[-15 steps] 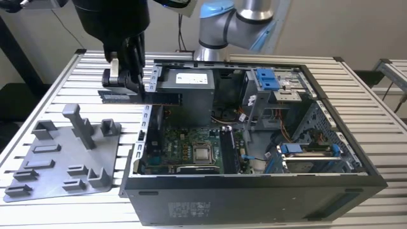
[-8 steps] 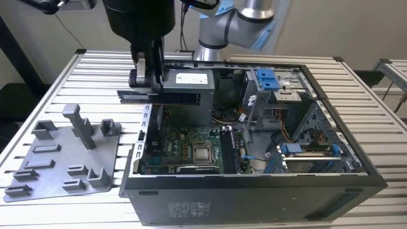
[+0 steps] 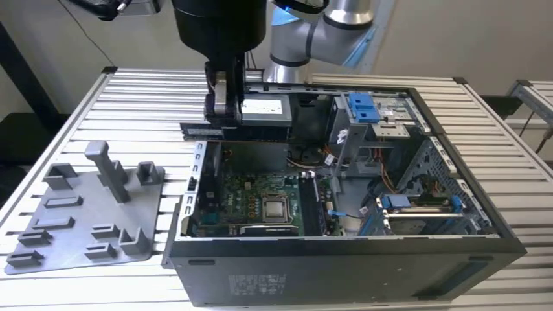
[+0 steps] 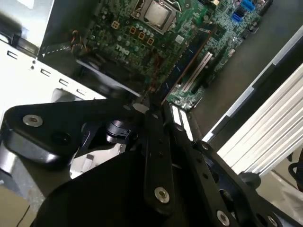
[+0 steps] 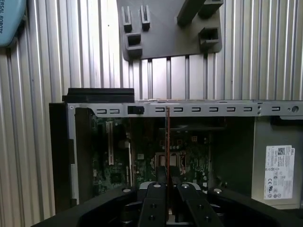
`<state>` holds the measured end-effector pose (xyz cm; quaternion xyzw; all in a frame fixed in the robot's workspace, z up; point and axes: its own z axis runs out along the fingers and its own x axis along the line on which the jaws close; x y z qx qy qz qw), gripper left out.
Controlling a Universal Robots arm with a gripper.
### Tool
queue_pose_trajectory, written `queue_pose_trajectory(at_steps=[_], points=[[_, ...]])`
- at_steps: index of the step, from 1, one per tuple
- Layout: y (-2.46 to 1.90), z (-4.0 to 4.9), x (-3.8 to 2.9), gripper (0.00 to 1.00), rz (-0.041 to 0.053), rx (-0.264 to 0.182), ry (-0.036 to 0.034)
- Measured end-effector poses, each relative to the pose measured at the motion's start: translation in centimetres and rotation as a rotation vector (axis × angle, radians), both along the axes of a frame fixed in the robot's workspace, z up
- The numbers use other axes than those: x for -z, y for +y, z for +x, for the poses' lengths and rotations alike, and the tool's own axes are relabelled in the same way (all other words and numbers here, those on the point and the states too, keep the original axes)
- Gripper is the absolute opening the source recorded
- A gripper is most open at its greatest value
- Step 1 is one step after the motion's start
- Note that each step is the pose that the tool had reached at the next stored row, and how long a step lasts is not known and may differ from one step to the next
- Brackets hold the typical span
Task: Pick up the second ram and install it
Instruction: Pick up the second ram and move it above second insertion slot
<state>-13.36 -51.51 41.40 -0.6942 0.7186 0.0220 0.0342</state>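
second ram (image 3: 194, 130) is in my gripper (image 3: 223, 127). jaws are pinched narrow on it, board upright on its long edge, one end sticking out past the fingers. it hangs above the open pc case (image 3: 346, 249), over the case's psu (image 3: 263, 110) end, clear of everything inside.

in the first wrist view the ram (image 5: 167, 137) shows edge-on as a thin strip running out from my gripper (image 5: 168, 182), w/ the case's motherboard (image 5: 142, 156) below it.

progress, as i judge it: pick-up part looks done. install part not done: ram isn't touching the motherboard and isn't in any slot. dimm slots sit inside the case just beside the cpu socket (image 3: 276, 208), well below the ram. gray parts holder (image 3: 82, 214) lies outside the case, next to its side wall.
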Motion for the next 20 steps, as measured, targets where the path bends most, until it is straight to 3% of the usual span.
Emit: queue_pose_trajectory(at_steps=[20], points=[[0.24,7.15,0.02,0.15,0.0000,-0.007,0.0000]])
